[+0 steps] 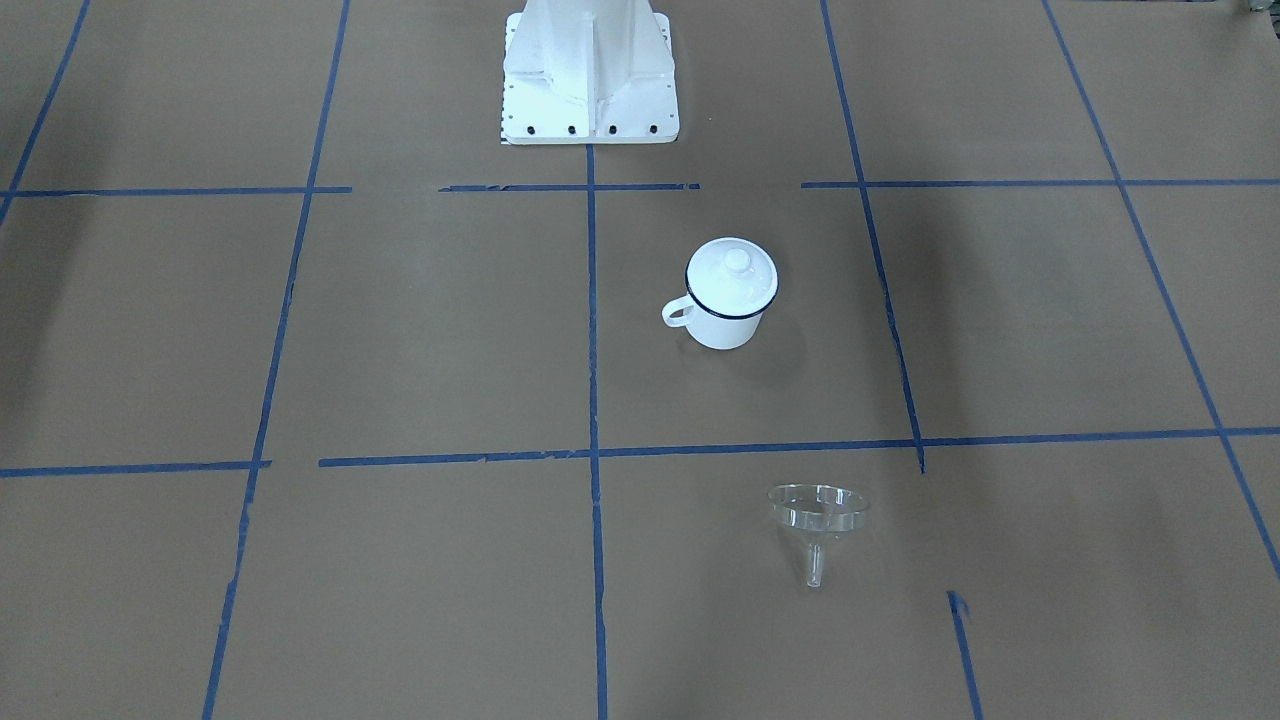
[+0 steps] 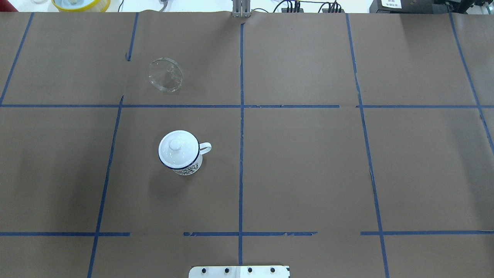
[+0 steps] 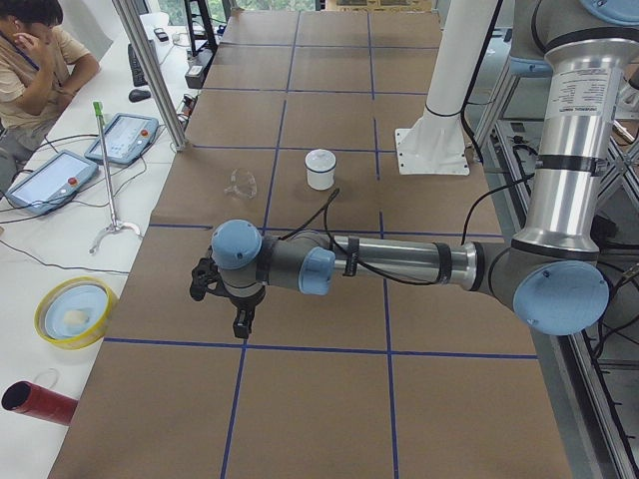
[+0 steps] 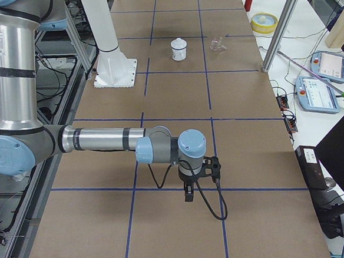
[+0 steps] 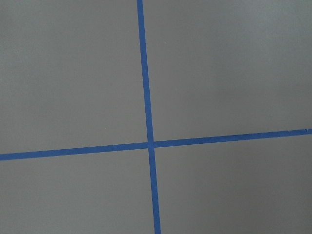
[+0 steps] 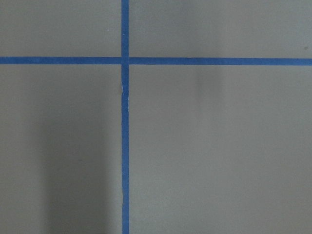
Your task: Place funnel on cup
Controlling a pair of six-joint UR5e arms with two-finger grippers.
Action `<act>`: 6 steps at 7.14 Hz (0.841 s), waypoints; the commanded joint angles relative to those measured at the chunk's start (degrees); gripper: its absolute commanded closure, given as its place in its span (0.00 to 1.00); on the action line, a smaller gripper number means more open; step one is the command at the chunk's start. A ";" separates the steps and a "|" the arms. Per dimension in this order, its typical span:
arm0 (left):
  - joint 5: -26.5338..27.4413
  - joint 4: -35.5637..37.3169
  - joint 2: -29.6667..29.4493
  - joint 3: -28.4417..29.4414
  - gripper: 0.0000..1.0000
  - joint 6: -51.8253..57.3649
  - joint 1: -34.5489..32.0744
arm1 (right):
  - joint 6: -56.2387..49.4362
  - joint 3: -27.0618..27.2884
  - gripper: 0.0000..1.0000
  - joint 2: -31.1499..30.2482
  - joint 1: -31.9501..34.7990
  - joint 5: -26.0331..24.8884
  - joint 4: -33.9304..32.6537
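The cup [image 1: 722, 312] is a white enamel mug with a dark rim, upright on the brown paper, its handle toward the table's middle. A white domed lid [image 1: 733, 268] with a knob sits on it. It also shows in the overhead view [image 2: 185, 166]. The clear funnel [image 1: 817, 512] lies tilted on the paper beyond the cup, apart from it, and also shows from overhead [image 2: 166, 74]. My left gripper [image 3: 243, 321] shows only in the exterior left view, far from both; it is open. My right gripper [image 4: 189, 194] shows only in the exterior right view, at the table's other end; it is open.
The white robot base [image 1: 590, 90] stands at the table's near edge. Blue tape lines grid the paper. A yellow bowl [image 3: 72, 311], a red cylinder [image 3: 40, 401], teach pendants [image 3: 125, 137] and a seated person [image 3: 35, 50] are at a side bench beyond the far edge. A metal post [image 3: 150, 70] rises there.
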 commanded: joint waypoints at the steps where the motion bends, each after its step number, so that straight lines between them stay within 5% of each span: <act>1: -0.07 0.01 0.62 -0.92 0.00 -0.09 -0.07 | 0.00 0.00 0.00 0.00 0.00 0.00 0.00; 4: -0.07 -0.08 1.95 -3.47 0.00 -0.62 0.19 | 0.00 0.00 0.00 0.00 0.00 0.00 0.00; 6: -0.08 -0.43 1.59 -9.33 0.00 -10.57 4.98 | 0.00 0.00 0.00 0.00 0.00 0.00 0.00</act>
